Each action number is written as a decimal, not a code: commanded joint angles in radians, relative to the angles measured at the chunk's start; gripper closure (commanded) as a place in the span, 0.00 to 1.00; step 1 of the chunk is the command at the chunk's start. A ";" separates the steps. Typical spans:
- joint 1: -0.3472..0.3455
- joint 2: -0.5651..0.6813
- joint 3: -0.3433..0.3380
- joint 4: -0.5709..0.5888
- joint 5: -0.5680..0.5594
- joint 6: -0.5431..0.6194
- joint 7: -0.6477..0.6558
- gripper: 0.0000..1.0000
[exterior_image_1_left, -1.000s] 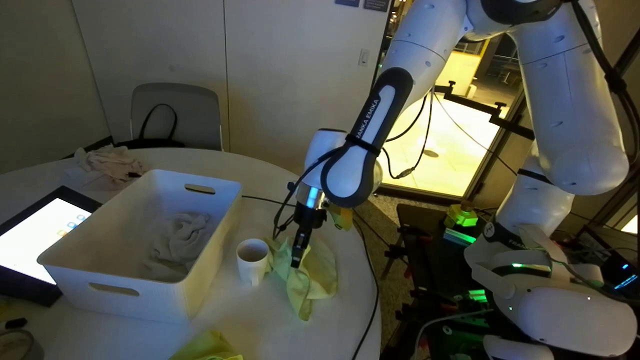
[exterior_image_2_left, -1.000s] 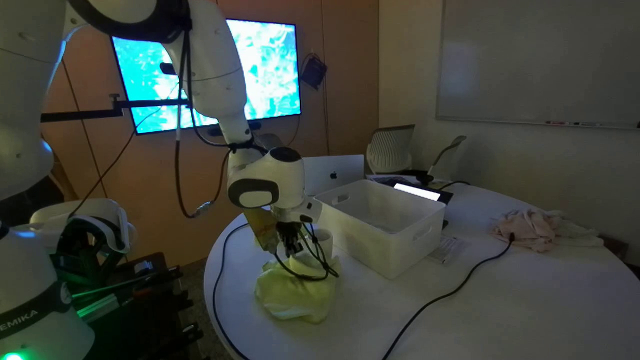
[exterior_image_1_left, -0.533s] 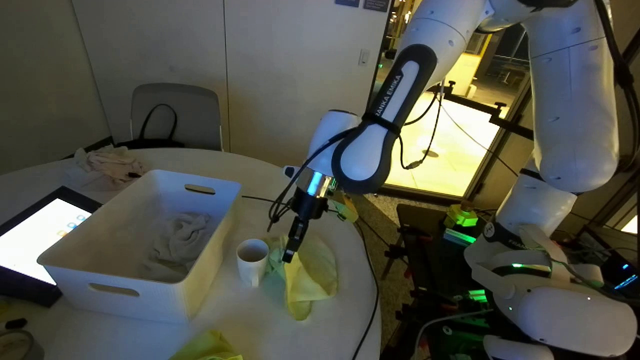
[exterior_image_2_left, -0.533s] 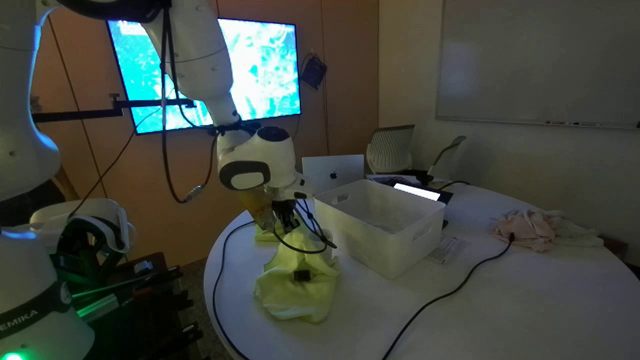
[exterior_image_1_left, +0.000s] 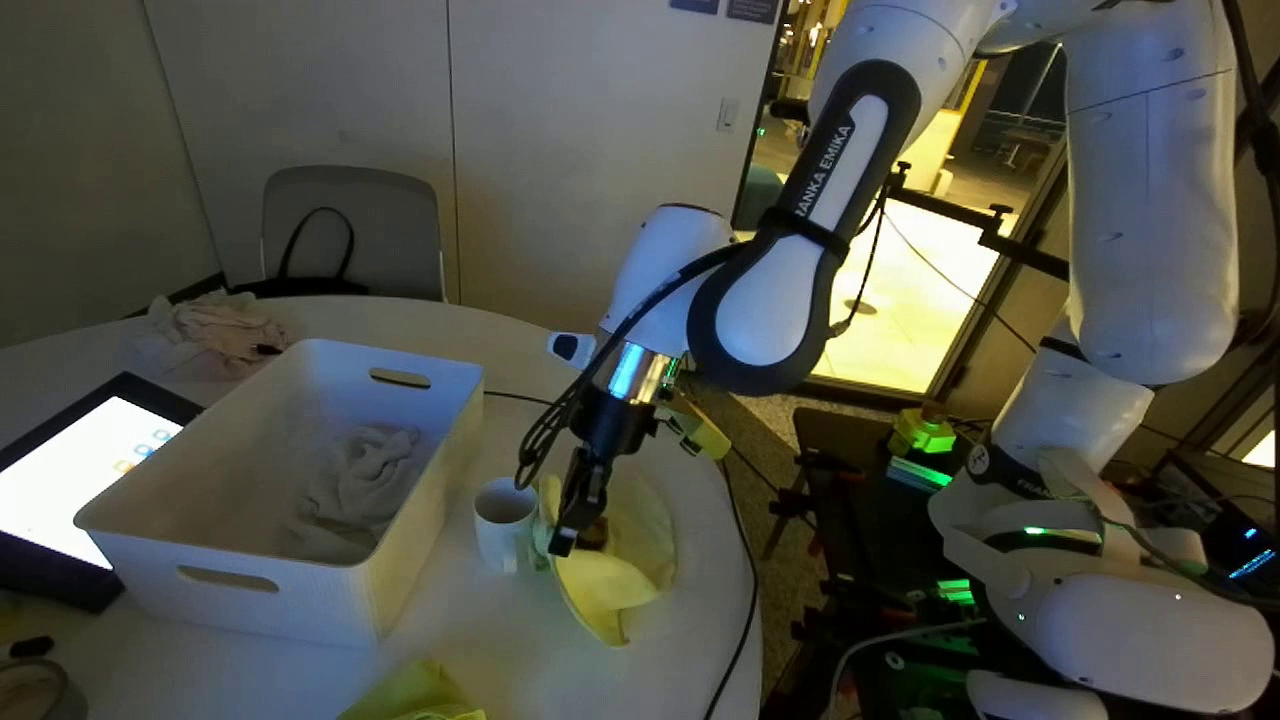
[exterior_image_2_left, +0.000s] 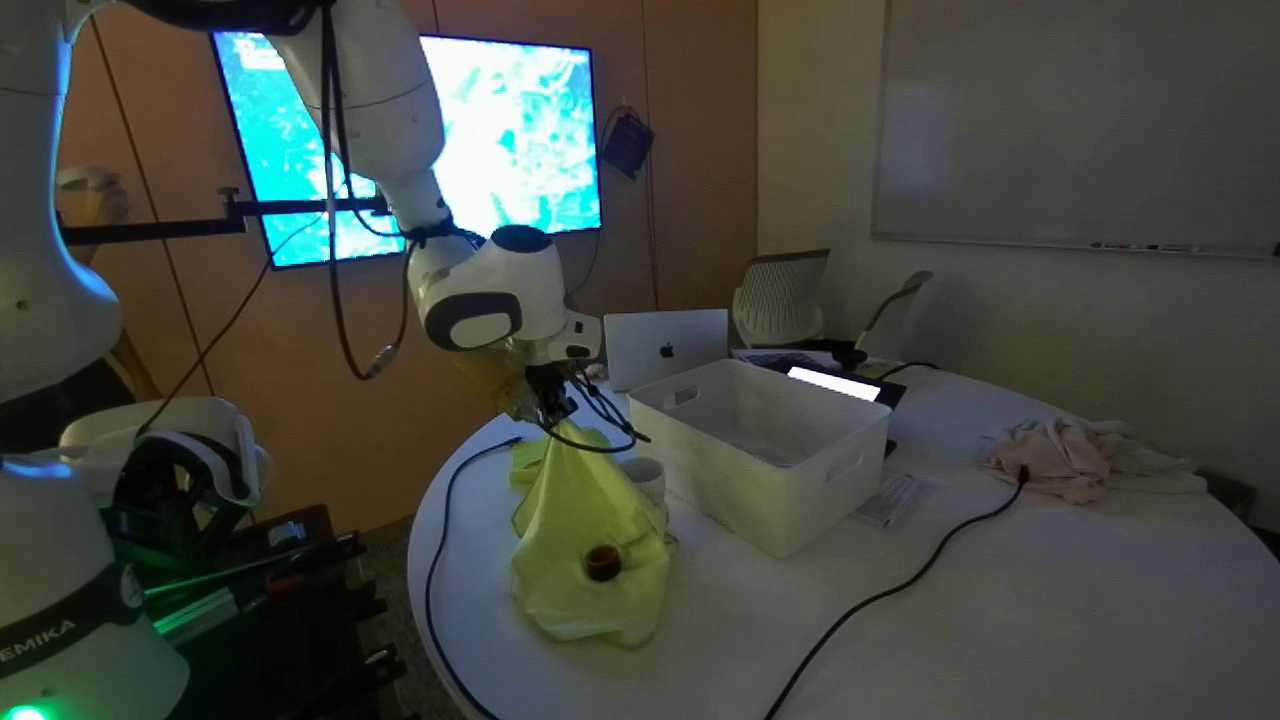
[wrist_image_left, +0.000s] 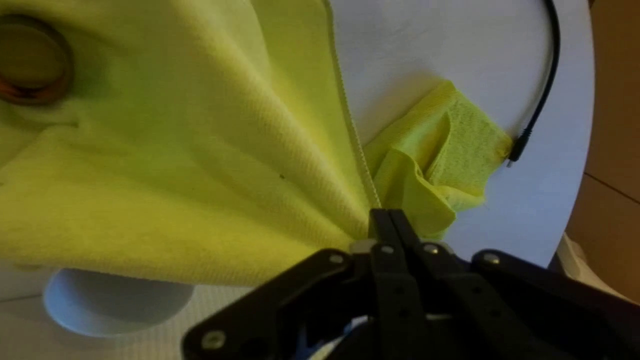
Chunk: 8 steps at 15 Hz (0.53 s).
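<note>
My gripper (wrist_image_left: 388, 212) is shut on the edge of a yellow cloth (wrist_image_left: 200, 175), its two fingers close together. In an exterior view the cloth (exterior_image_2_left: 575, 520) rises in a peak to the gripper (exterior_image_2_left: 553, 415), while its lower part lies spread on the table. A small, round, dark brown object (exterior_image_2_left: 603, 563) rests on that lower part; its rim (wrist_image_left: 65, 65) shows at the left of the wrist view. Partly behind the gripper (exterior_image_1_left: 563, 543) in an exterior view, the brown object (exterior_image_1_left: 596, 533) is half hidden. A white mug (exterior_image_1_left: 505, 545) stands close beside the cloth.
A large white bin (exterior_image_1_left: 300, 610) with a greyish cloth (exterior_image_1_left: 365, 480) inside stands past the mug. Another crumpled yellow cloth (wrist_image_left: 440, 160) lies nearby. Black cables (exterior_image_2_left: 900, 585) cross the round table; a tablet (exterior_image_1_left: 90, 470) and a pinkish cloth (exterior_image_2_left: 1060, 460) sit farther off.
The gripper has drawn the cloth's edge up and away from the brown object, which was hidden a second ago and now shows. The cloth stretches to a peak; mug and bin stay put.
</note>
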 joint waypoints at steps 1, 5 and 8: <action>0.039 -0.052 0.027 0.005 -0.020 0.002 0.050 1.00; 0.066 -0.108 0.054 0.025 -0.006 -0.003 0.087 1.00; 0.084 -0.164 0.054 0.041 0.010 -0.008 0.115 1.00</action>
